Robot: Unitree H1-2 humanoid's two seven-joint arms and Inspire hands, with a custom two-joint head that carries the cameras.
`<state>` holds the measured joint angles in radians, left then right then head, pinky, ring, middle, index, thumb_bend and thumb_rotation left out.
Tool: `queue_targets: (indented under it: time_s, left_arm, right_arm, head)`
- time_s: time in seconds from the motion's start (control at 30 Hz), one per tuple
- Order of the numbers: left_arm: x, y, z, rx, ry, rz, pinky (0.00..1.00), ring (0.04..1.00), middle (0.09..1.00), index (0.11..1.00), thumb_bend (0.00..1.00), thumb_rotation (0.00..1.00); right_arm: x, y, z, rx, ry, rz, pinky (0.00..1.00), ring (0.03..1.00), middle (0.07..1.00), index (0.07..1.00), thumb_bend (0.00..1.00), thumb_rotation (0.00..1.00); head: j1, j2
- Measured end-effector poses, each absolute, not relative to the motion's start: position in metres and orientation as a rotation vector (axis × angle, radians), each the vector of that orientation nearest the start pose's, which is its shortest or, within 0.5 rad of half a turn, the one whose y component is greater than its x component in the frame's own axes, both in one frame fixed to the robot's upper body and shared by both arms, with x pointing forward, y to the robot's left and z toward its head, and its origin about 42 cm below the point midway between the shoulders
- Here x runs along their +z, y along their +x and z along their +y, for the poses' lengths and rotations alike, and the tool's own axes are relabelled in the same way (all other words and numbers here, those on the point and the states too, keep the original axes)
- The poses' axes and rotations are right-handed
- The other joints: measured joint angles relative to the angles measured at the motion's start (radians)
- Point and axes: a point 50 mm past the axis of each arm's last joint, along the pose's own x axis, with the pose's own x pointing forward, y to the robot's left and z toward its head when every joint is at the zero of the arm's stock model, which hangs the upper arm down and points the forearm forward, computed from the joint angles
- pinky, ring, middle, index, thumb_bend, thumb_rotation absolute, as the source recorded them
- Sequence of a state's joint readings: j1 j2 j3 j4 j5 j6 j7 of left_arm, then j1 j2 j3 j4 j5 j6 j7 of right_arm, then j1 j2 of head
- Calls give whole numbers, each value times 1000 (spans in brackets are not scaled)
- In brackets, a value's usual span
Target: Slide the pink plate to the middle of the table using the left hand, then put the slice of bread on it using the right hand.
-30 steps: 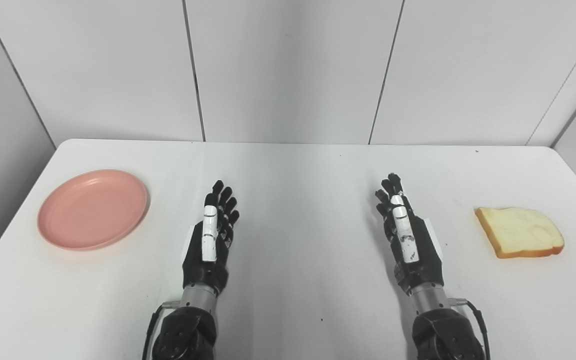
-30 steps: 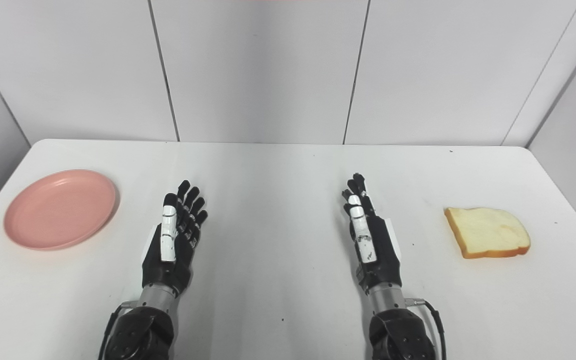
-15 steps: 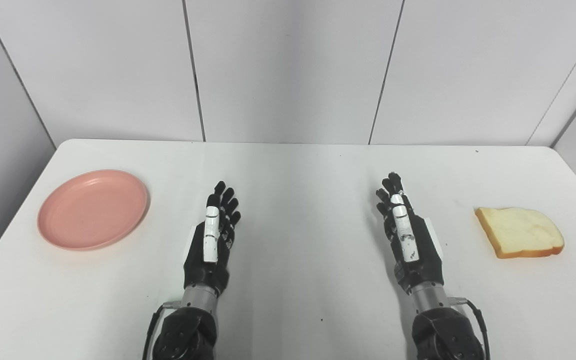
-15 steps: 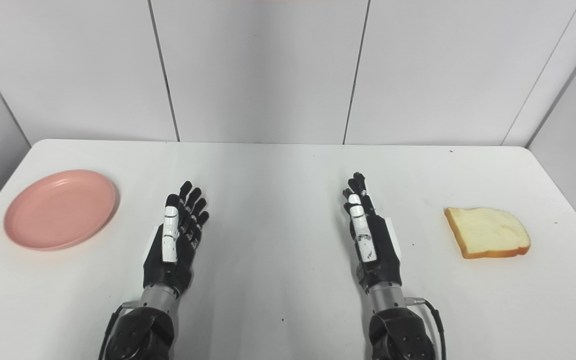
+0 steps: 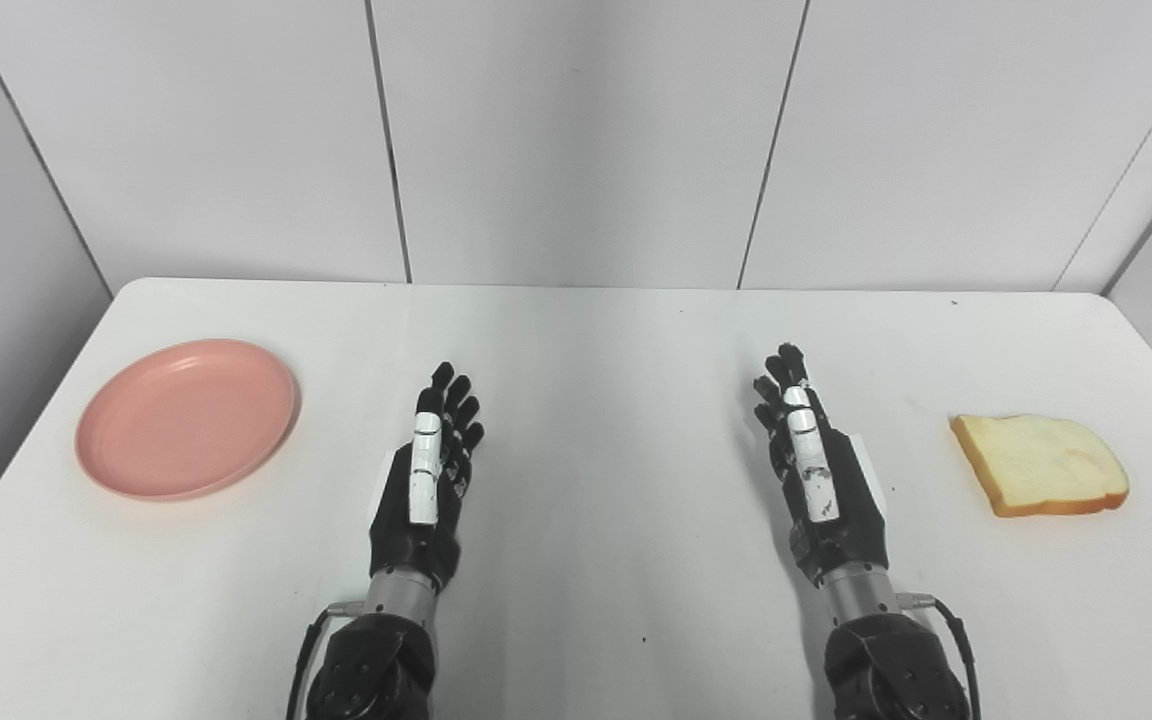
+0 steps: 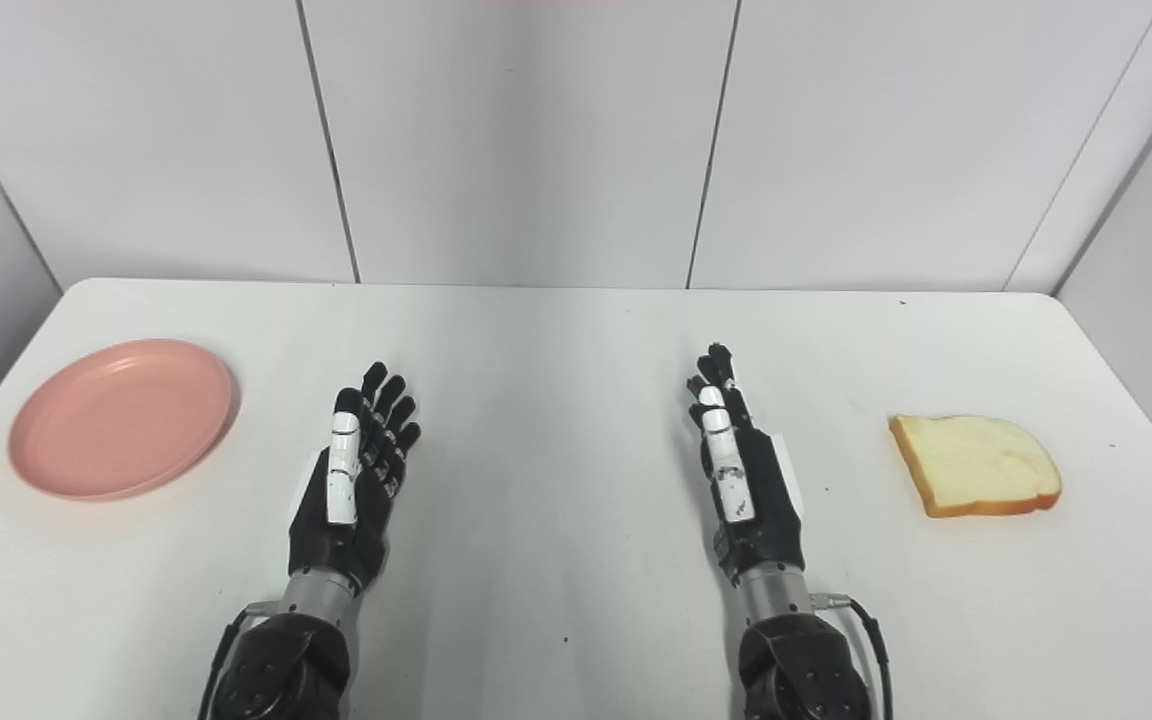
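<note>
Bench (image 5: 576, 330) scene, task unstarted: pink plate (image 5: 186, 417) sits near left edge, slice of bread (image 5: 1039, 463) near right edge, middle bare. Left hand (image 5: 428, 475) empty, fingers spread and pointing toward far edge; over last second it has edged only slightly rightward, no reach toward plate yet. Right hand (image 5: 814, 468) empty, fingers extended, unmoved. Plate slide judged still to come. Both forearms cut off at bottom edge; contact between hands and bench surface hard to make out.
</note>
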<state>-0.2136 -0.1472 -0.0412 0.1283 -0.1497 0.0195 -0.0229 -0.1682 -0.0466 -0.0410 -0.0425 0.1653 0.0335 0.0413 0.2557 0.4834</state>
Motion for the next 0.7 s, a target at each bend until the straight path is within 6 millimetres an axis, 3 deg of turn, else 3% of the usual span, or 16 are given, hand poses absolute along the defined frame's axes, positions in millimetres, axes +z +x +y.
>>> queue_targets:
  time_s: [0.13, 0.3, 0.7]
  left_arm:
    - [129, 352, 124, -157, -287, -54, 1000, 1000, 1000, 987, 661, 956]
    - [131, 366, 130, -124, -315, -72, 1000, 1000, 1000, 974, 668, 960]
    - [150, 387, 157, -58, -340, -130, 1000, 974, 963, 936, 679, 984]
  right_arm:
    - [155, 335, -233, 69, 120, -175, 1000, 994, 1000, 1000, 664, 916]
    - [149, 334, -242, 55, 136, -159, 1000, 1000, 1000, 1000, 615, 947]
    - [153, 332, -247, 84, 130, -179, 1000, 1000, 1000, 1000, 610, 975]
  head:
    - [36, -16]
    - [129, -64]
    - [204, -98]
